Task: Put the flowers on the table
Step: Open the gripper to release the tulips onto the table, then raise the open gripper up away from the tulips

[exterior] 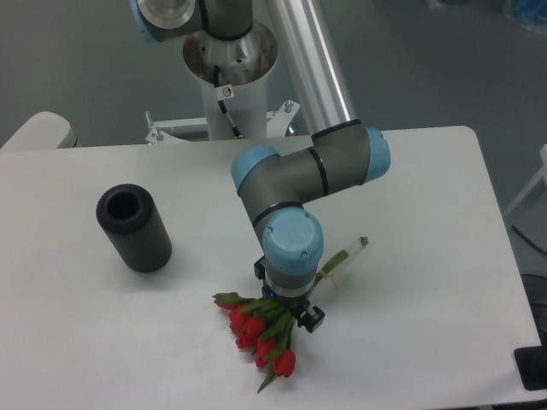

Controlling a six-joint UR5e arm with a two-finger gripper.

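Observation:
The flowers (256, 335), red tulips with green leaves, lie fanned out low on the white table (427, 342) near its front edge. Their thin stems run up and to the right under the wrist, and the pale cut ends (357, 245) stick out on the far side. My gripper (292, 313) points straight down over the stems just behind the blooms. The blue wrist joint hides most of it, and only the two black finger tips show. It appears open over the stems.
A black hollow cylinder (134, 228) stands upright at the left of the table, open end facing the camera. The arm's base column (229, 77) stands behind the table's far edge. A dark object (532, 367) sits off the table's right front corner.

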